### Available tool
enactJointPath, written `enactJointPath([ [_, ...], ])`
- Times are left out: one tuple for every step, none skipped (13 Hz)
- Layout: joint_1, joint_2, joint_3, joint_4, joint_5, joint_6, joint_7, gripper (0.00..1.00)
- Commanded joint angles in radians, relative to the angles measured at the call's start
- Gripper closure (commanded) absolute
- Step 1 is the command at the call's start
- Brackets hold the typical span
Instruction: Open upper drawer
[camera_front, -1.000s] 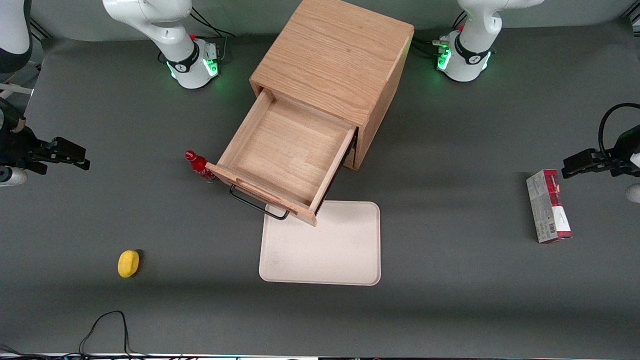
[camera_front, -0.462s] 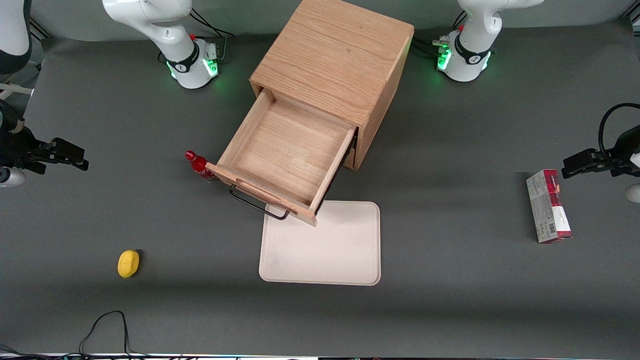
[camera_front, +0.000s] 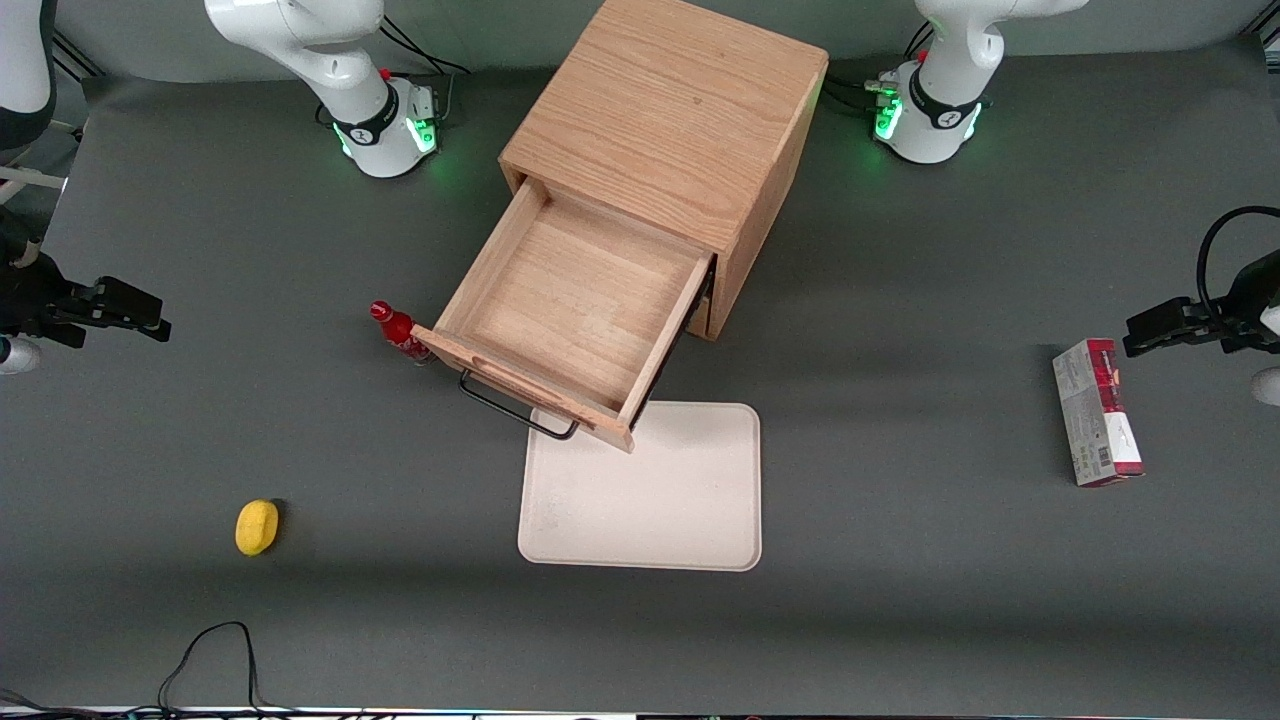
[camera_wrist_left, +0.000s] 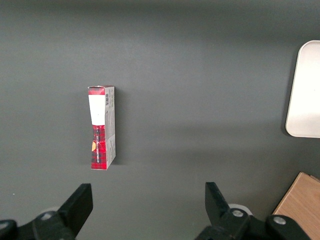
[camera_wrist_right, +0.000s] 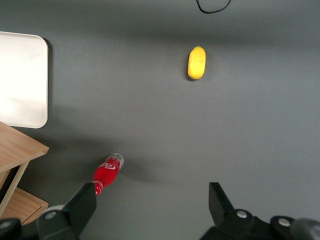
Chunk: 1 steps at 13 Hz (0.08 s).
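Note:
The upper drawer (camera_front: 570, 300) of the oak cabinet (camera_front: 670, 110) stands pulled far out, its bare wooden inside showing. Its thin black wire handle (camera_front: 515, 408) hangs on the front panel, over the edge of a white tray. The bottom drawer is hidden under it. My right gripper (camera_front: 135, 308) hovers above the table far off toward the working arm's end, well apart from the drawer. It is open and empty in the right wrist view (camera_wrist_right: 152, 200), where a wooden corner of the drawer (camera_wrist_right: 17, 145) also shows.
A red bottle (camera_front: 398, 333) lies beside the drawer front and shows in the right wrist view (camera_wrist_right: 107, 172). A yellow lemon-like object (camera_front: 257, 526) lies nearer the camera. The white tray (camera_front: 680, 490) lies in front of the cabinet. A red box (camera_front: 1095, 410) lies toward the parked arm's end.
My right gripper has drifted a little farther from the cabinet, toward the working arm's end of the table. The drawer and the other objects have not moved.

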<state>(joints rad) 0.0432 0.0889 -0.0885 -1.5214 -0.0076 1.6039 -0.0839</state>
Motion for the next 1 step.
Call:
enactJointPath([
  [0.009,-0.008,-0.002,-0.010,-0.025,-0.009,0.027,0.00],
])
